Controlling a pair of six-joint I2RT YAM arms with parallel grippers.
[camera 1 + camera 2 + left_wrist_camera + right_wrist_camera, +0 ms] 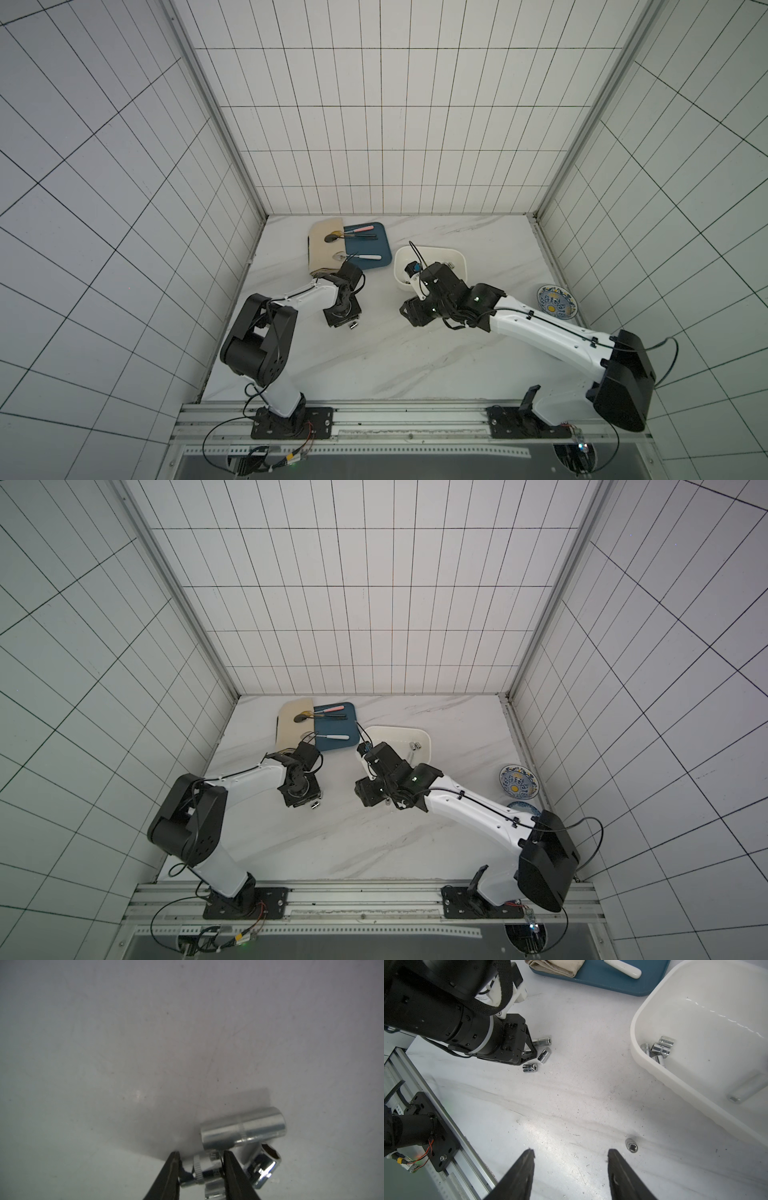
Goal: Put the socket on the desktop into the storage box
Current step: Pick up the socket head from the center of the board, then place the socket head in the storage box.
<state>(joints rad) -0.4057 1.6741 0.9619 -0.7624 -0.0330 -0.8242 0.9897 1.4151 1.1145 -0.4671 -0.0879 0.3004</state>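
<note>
**Socket grab: slick chrome, crowded spot**

My left gripper [200, 1152] is down at the marble tabletop [145, 1043], with its 2 fingers either side of a short knurled socket [204, 1169]. The socket lies on its side near the fingertips, its 2 ends facing the fingers. Both fingers look right up against it, but I honestly can't tell if they're biting or just flanking.

My handling guess is chromed steel, so it's rigid, dense for its size and properly slippery. It'll roll if nudged on the round side and squirt out of an off-centre pinch. An end-to-end hold on the flat faces seems the better seat, square and centred. The knurled band is the only grippy bit if I go across the body instead.

It has 3 neighbours crowding it. A longer plain socket [243, 1127] lies just past my fingertips, a hex-mouthed socket [264, 1163] sits just outside 1 finger, and another lies opposite the longer one. Any could get dragged along.

The storage box [716, 1012] is well apart from this cluster, over by my right arm, with a few sockets [660, 1047] already in it. My right gripper [571, 1150] hangs over bare table with its fingers wide apart and empty, and 1 small upright socket [631, 1145] stands just beside a fingertip.
</note>
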